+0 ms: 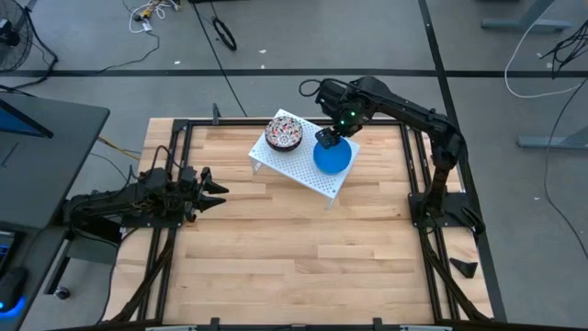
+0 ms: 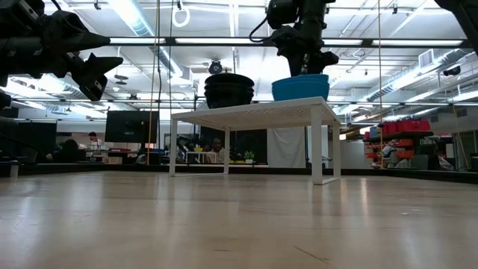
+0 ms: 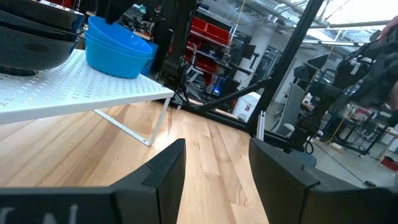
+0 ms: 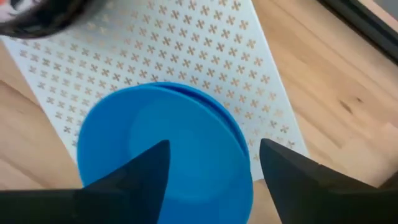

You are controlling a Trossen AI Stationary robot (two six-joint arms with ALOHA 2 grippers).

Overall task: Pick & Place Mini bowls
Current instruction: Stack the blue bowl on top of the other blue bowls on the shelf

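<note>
You have two stacks of mini bowls on the white perforated rack (image 1: 308, 161), which stands on the wooden table (image 1: 294, 248). The blue bowls (image 1: 333, 156) are plain, bright and glossy, nested so closely that only thin rim edges show one under another in the right wrist view; the stack sits near one corner of the rack. The speckled bowls (image 1: 284, 132) form the other stack beside it, white with a dense red-and-dark pattern inside and a dark outer wall. Your right gripper (image 4: 211, 171) hangs directly over the blue stack, its fingers parted on either side of the top rim and gripping nothing. Your left gripper (image 1: 216, 190) waits well above the table's left side, fingers spread, empty.
</note>
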